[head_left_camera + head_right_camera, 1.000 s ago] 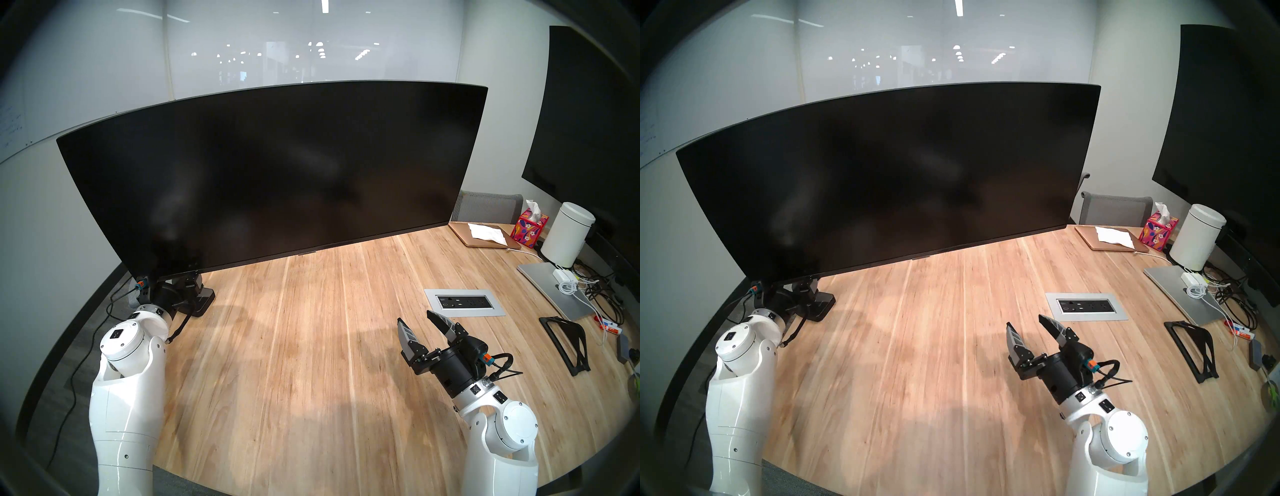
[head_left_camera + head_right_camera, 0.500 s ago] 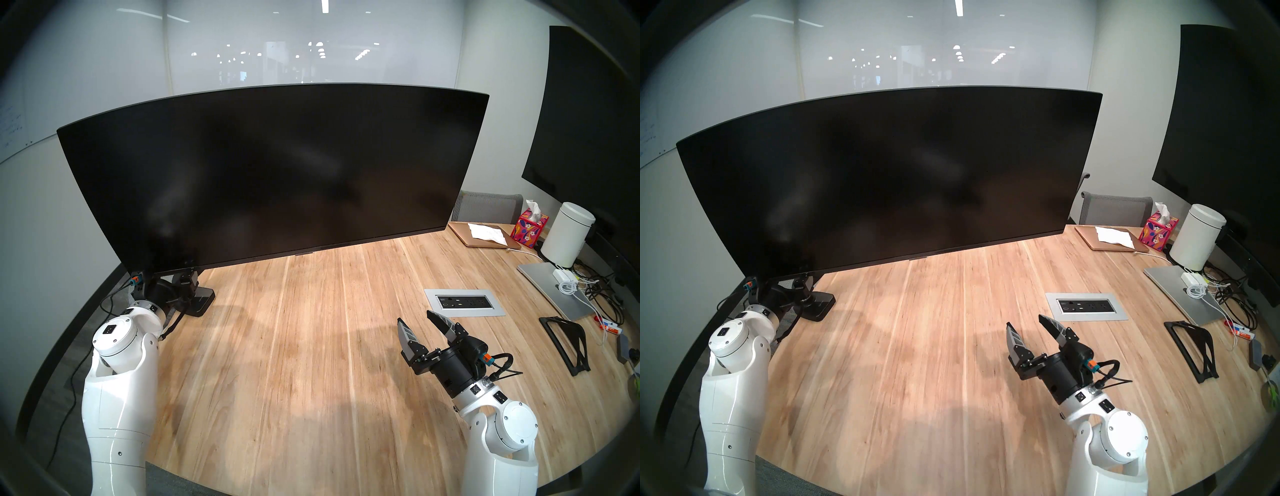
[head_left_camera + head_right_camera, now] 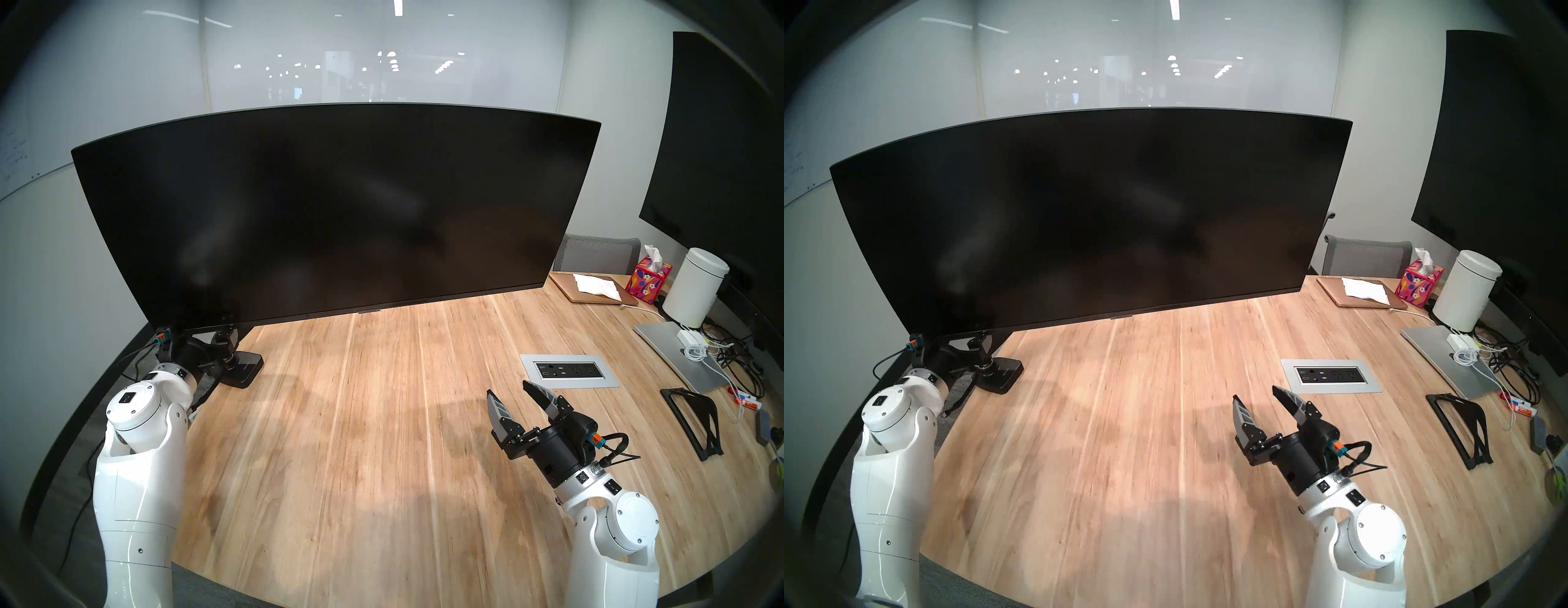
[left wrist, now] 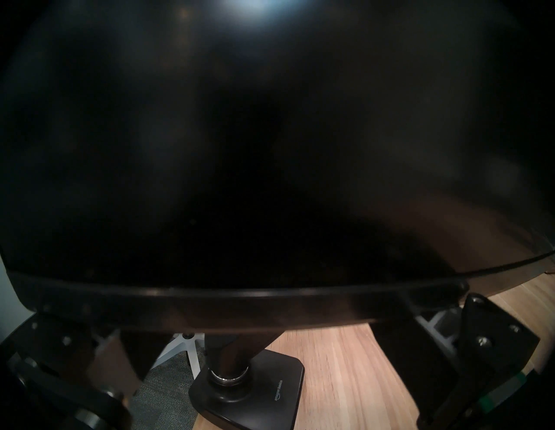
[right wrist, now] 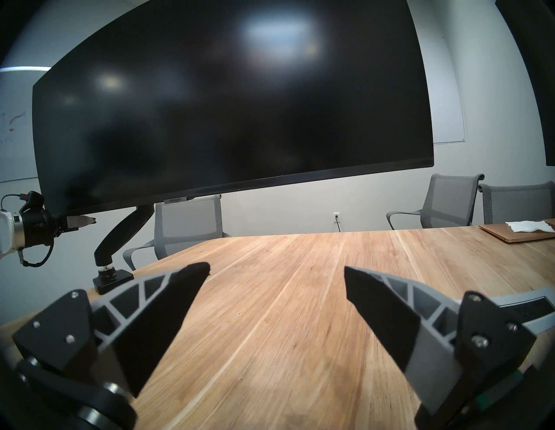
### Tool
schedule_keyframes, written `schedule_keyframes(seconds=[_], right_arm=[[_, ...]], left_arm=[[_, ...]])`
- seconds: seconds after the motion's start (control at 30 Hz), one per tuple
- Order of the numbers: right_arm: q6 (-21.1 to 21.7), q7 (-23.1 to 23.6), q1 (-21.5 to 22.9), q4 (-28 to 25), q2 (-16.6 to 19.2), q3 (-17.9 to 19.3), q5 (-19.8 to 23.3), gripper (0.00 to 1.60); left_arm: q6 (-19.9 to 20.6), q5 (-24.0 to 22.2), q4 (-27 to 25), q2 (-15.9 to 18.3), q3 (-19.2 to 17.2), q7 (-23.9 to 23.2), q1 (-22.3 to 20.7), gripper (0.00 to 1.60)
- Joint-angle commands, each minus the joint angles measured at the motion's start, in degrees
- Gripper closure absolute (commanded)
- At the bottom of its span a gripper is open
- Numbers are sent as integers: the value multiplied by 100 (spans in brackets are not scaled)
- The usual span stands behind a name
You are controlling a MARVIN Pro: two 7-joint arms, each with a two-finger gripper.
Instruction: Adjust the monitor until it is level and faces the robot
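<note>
Your monitor (image 3: 335, 212) sits nearly level but not quite, left end effector (image 5: 80, 221) spread wide under its low corner, right end effector (image 3: 515, 403) idle and wide

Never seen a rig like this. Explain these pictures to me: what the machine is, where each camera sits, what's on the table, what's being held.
It is a robot with two white arms, each ending in a black two-fingered gripper. Two pictures come from cameras on its head, looking down at a wooden table. The other two come from a camera on each wrist. A big dark monitor stands on a jointed arm. To the right lie a socket panel, a tissue box, a white canister and cables. The left gripper is open, just under the monitor's lower left edge; I cannot tell if it touches. The right gripper hovers open and empty.
</note>
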Motion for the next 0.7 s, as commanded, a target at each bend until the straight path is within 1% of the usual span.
schedule_keyframes(seconds=[0.0,0.37,0.67], right_arm=[[-16,3,21,-94,15,-2,28,0],[-16,3,21,-93,15,-3,28,0],[-15,3,18,-98,14,-3,30,0]], left_arm=[[-174,-38,-465,210,-137,-35,-501,0],[-106,-37,-475,252,-213,-113,-572,0],[-72,-34,-467,215,-233,-188,-514,0]])
